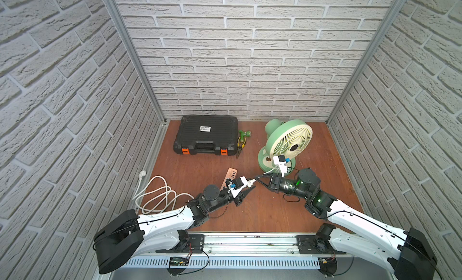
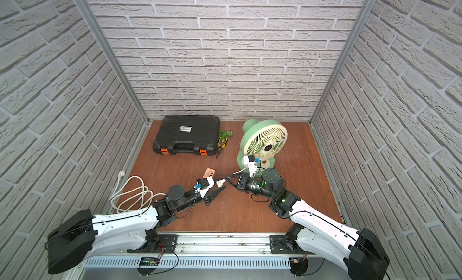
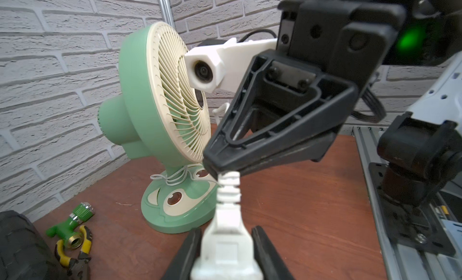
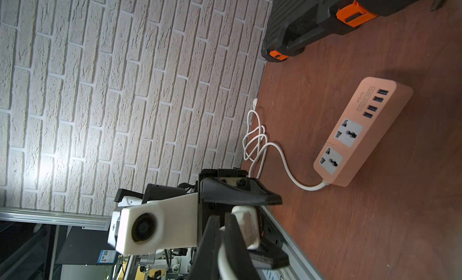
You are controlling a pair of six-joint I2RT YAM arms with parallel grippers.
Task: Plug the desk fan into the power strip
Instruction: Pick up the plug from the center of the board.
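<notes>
Centre of a top view: right hand (image 1: 257, 179) pinches plug (image 1: 250, 183) neck; left hand (image 3: 226, 228) half-closed round body, grip unclear. Early release drops plug, short of strip (image 1: 228, 178).

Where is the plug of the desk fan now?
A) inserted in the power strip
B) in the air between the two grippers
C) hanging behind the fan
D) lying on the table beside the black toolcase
B: the plug sits between the jaws of the left gripper, the right gripper pinches its ribbed neck, and the power strip has nothing plugged in.
</notes>
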